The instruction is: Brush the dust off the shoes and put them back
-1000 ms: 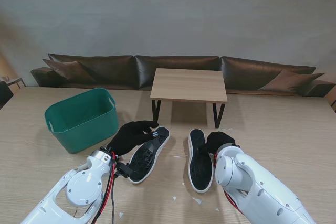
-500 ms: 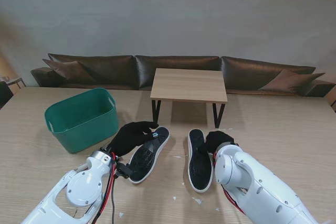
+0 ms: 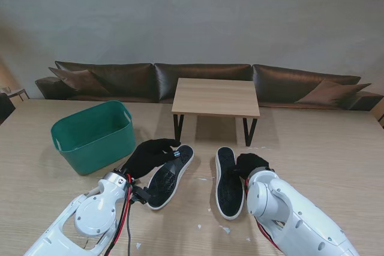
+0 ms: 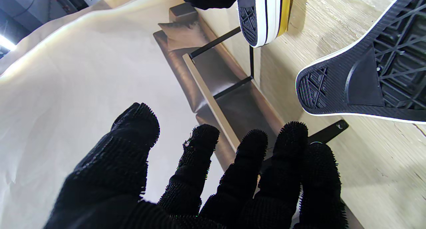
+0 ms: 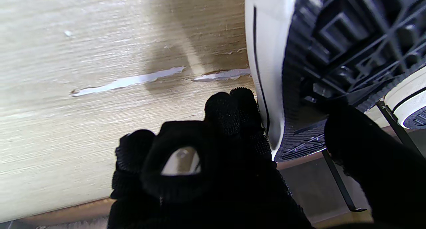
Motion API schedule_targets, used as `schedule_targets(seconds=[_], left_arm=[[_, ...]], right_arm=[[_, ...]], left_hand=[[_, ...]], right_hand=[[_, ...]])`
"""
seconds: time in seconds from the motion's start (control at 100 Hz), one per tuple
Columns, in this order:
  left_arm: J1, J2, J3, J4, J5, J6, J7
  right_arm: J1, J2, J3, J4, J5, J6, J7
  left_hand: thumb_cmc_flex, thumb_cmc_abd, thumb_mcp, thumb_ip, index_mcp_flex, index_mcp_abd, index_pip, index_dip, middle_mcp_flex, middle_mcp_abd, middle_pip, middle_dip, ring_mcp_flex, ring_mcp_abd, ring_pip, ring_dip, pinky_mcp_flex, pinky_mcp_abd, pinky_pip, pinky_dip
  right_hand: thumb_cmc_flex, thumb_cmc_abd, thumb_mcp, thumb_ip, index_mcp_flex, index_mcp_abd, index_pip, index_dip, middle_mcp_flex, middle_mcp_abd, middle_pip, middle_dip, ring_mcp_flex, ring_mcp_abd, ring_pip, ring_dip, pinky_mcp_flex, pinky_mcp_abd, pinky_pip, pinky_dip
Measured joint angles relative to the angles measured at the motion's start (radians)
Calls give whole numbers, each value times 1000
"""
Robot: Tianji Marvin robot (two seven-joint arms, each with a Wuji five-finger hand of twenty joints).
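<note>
1. The right shoe [image 3: 228,182] lies sole-up on the table [image 3: 336,148], the right hand [image 3: 251,162] clamped on its outer edge. Best to release that pinch without lifting.
2. The left shoe [image 3: 170,175] lies sole-up beside the left hand [image 3: 149,154], whose fingers are spread, holding nothing.
3. Only the right wrist view shows fingers [image 5: 233,112] against the white sidewall; the green basket [image 3: 93,136] appears only from the stand.
</note>
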State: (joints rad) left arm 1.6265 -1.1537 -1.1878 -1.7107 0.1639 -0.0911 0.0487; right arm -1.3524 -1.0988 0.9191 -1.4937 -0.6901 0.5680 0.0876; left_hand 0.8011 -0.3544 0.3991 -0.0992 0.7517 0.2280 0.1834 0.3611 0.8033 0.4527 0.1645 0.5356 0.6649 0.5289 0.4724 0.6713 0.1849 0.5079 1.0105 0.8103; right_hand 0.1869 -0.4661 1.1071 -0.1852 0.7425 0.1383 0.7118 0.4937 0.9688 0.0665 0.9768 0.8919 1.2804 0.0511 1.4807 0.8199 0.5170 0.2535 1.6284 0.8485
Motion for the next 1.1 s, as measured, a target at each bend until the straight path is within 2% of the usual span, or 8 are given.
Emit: schedule_targets(seconds=[0.11,0.21,0.53,0.63,0.78,0.87,0.98,1.1], left_arm=[[0,0,0,0,0,0,0],[0,0,0,0,0,0,-1],[-2,1,1,2,2,0,-5],[-2,1,1,2,2,0,-5],[-2,2,1,2,3,1,-5],[-2,2,1,2,3,1,-5],[-2,2,1,3,3,1,-4],[-2,2,1,3,3,1,-5]], right_arm=[[-6,-4,2,0,-6,6,-23],[-16,-13,13,2,-2,8,-59],[-19,-17,20,3,17,17,-66],[-20,-24,20,11,18,22,-102],[-34,-37,47,8,35,6,-134],[-47,-41,62,-6,61,-2,-148],[-58,-42,67,-26,46,2,-162],[-98,-55,112,-68,36,-8,-225]], left_hand=[[0,0,0,0,0,0,0,0,0,0,0,0,0,0,0,0,0,0,0,0],[0,0,0,0,0,0,0,0,0,0,0,0,0,0,0,0,1,0,0,0],[0,0,-11,0,0,0,0,0,0,0,0,0,0,0,3,0,1,0,0,0],[0,0,-11,0,0,0,0,0,0,0,0,0,0,1,5,0,2,0,0,0],[0,0,-11,0,0,0,0,0,20,0,2,0,0,1,8,0,2,0,0,0],[0,0,-11,0,0,0,0,0,20,0,3,0,0,1,8,0,2,0,0,0],[0,0,-11,0,0,0,0,0,20,0,3,0,0,1,8,0,2,0,0,0],[0,0,-11,0,0,0,0,0,20,0,3,0,0,1,8,0,2,0,0,0]], right_hand=[[0,-7,-1,11,-30,11,-14,-1,-1,0,0,-2,0,5,-5,-7,0,0,-2,0],[18,3,0,52,-50,19,-22,-4,-19,3,1,-11,0,15,-5,-10,0,0,-5,0],[9,7,-5,53,-57,26,-22,-16,-23,8,9,-20,0,22,-6,-12,0,0,-5,0],[9,7,-22,60,-115,35,-21,-29,-23,8,9,-24,0,22,-7,-13,0,0,-5,0],[9,8,-67,60,-139,29,-9,-66,-41,8,9,-36,0,29,-14,-23,0,0,-6,0],[9,9,-74,60,-139,28,-20,-66,-35,8,10,-37,0,35,-20,-24,0,0,-8,0],[9,9,-87,60,-139,23,-17,-66,-36,8,10,-38,0,35,-33,-34,0,0,-17,0],[9,9,-87,60,-137,-7,-5,-66,-63,8,10,-38,-1,48,-62,-46,0,0,-35,0]])
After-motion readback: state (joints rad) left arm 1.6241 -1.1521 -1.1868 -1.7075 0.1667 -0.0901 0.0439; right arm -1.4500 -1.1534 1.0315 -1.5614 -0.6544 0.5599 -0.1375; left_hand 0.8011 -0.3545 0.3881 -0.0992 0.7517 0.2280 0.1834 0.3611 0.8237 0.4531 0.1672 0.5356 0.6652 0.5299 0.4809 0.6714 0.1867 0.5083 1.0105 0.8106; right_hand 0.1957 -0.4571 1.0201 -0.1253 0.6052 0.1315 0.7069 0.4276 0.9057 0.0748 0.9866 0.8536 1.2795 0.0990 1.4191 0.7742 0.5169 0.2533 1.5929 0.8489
